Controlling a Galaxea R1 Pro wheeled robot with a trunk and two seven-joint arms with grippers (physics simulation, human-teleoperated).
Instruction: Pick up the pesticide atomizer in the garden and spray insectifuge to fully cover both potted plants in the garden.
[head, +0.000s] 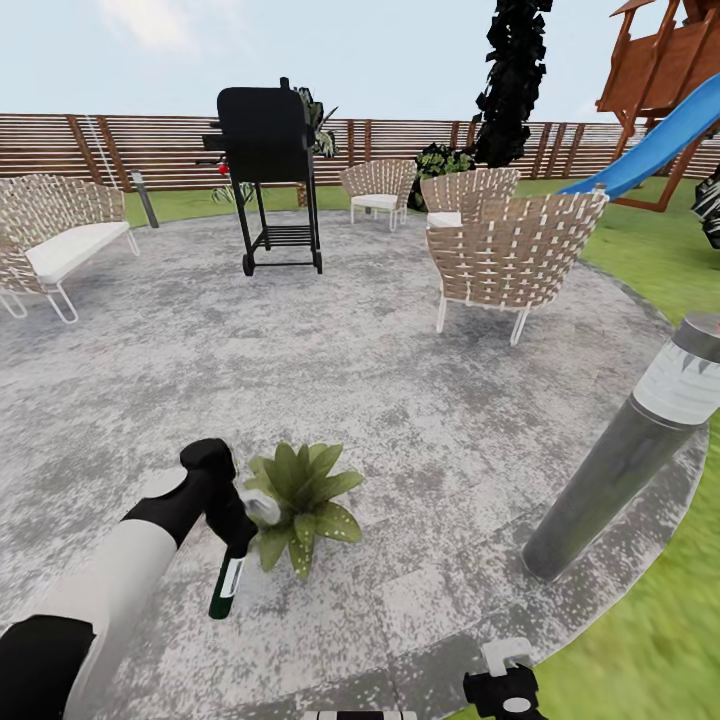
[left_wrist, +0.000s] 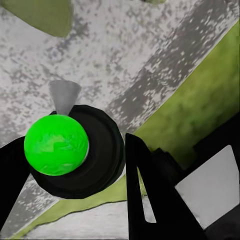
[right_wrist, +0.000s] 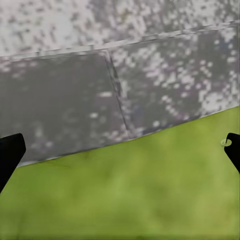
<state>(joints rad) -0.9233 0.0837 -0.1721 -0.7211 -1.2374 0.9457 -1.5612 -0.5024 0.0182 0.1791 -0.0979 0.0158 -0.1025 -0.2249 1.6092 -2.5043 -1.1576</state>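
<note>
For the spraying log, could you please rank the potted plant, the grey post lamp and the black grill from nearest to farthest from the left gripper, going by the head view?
From the left gripper:
1. Potted plant, right beside it on the patio.
2. Grey post lamp, off to the right at the patio's edge.
3. Black grill, far across the patio near the fence.

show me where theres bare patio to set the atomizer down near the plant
Bare gravel patio lies wide open between the potted plant and the grill, and between the plant and the post lamp. It is crowded right at the plant, where the left pincer holds the pesticide atomizer against the leaves.
</note>
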